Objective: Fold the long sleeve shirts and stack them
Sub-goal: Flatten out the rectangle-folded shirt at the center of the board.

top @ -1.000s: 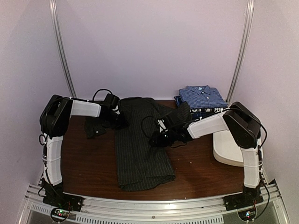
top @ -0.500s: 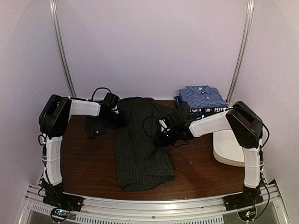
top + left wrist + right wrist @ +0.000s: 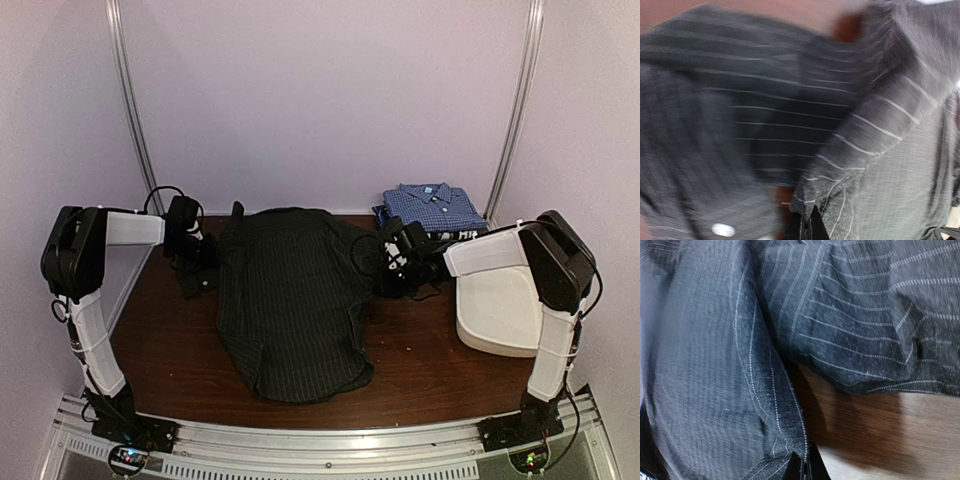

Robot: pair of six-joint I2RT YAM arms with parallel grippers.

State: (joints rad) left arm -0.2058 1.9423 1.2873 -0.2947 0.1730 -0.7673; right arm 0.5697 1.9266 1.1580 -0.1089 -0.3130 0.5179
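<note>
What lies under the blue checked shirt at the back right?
A folded navy shirt with white lettering shows at the edge under the blue checked shirt. Most of it is covered, so anything lower is hidden.

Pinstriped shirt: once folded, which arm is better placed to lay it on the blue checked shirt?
Right, probably: the right fingers grip the pinstriped shirt close by the blue checked shirt; the left fingers hold its opposite edge.
</note>
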